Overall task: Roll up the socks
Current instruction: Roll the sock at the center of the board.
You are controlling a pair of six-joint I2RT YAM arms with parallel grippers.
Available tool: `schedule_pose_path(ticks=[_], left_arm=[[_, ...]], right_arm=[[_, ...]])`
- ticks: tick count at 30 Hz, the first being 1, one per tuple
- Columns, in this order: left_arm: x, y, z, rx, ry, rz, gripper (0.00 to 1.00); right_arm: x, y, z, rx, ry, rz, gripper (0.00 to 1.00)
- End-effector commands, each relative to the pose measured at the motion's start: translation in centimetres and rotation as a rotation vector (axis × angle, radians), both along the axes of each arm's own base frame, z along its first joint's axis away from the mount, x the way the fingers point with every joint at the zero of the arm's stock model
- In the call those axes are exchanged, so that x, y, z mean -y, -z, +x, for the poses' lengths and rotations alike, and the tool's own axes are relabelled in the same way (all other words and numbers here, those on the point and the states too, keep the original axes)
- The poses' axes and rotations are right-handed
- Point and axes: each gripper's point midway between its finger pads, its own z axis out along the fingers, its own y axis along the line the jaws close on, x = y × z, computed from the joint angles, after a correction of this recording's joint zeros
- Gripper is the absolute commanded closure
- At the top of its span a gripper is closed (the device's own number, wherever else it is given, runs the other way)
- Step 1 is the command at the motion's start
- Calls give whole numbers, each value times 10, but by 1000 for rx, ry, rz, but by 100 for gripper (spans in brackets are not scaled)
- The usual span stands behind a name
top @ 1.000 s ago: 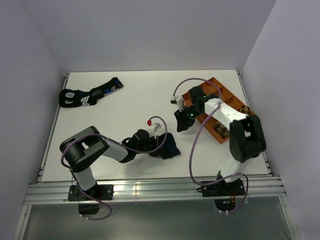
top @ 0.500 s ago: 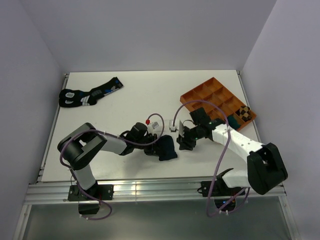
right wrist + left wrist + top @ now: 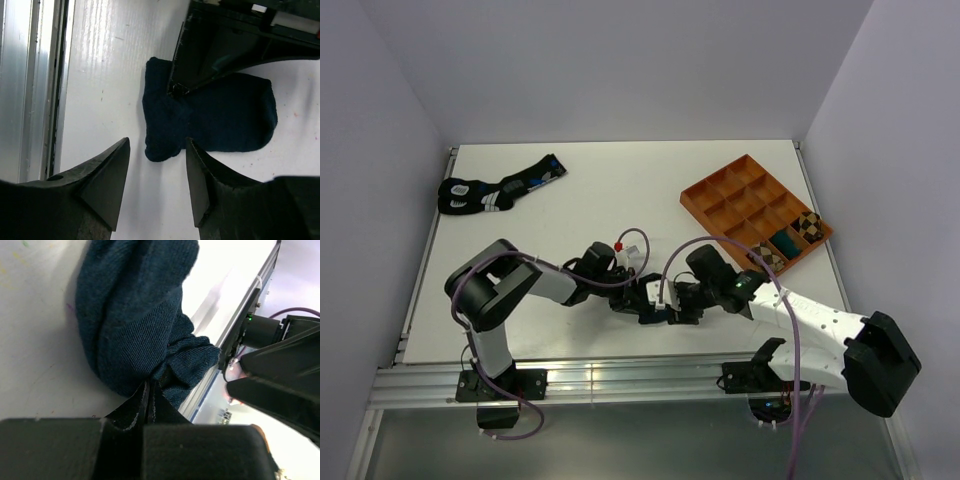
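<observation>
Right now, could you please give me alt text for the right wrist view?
A dark navy sock lies on the white table, pinched at one edge by the left end effector. The right end effector, open, frames its end.

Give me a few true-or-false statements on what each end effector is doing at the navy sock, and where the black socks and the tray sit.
1. The left end effector is shut on the navy sock. True.
2. The right end effector is clamped on the navy sock. False: its fingers are spread open.
3. The black socks lie in the orange tray. False: they lie on the table, far left.
4. The orange tray sits on the table's right side. True.
</observation>
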Motion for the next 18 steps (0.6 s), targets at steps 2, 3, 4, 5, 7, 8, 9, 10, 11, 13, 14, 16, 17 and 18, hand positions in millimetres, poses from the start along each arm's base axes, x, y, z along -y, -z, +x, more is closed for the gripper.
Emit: schedule_pose_path(ticks=[2,3,4,5,7,8,9,10,11,13,14,16,17,18], left_arm=[[-7,22,-9,-73,3,63,100],[-7,22,-9,-76,2,62,100],[-7,23,-9,-78,1,62,100],[-7,23,-8,-81,2,61,100],[-6,23,-8,-84,1,60,100],[-6,24,-8,-85,1,63,100],[-6,24,-8,-84,4,63,100],[-6,24,-7,-84,4,63,100],[-6,24,-7,-84,4,63,100],[-6,24,-7,-84,5,65,100],[-5,23,-7,-83,6,64,100],[-5,23,-7,-83,8,62,100],[-4,21,-8,-85,11,58,100],[-4,21,-8,-86,10,54,100]], right_arm=[[-9,4,2,82,-34,-3,46],[-9,6,2,92,-34,-7,47],[-7,11,2,103,-29,-25,47],[-9,13,-1,112,-44,-29,47],[-10,16,-5,112,-57,-44,47],[-10,18,-5,120,-59,-54,47],[-9,23,-6,114,-61,-73,47],[-9,25,-6,117,-62,-84,48],[-9,28,-5,122,-64,-99,49],[-9,33,-8,118,-70,-114,49],[-10,34,-6,124,-68,-115,50],[-9,38,-4,127,-60,-136,51],[-9,39,-1,128,-56,-145,54],[-10,39,-1,129,-53,-147,56]])
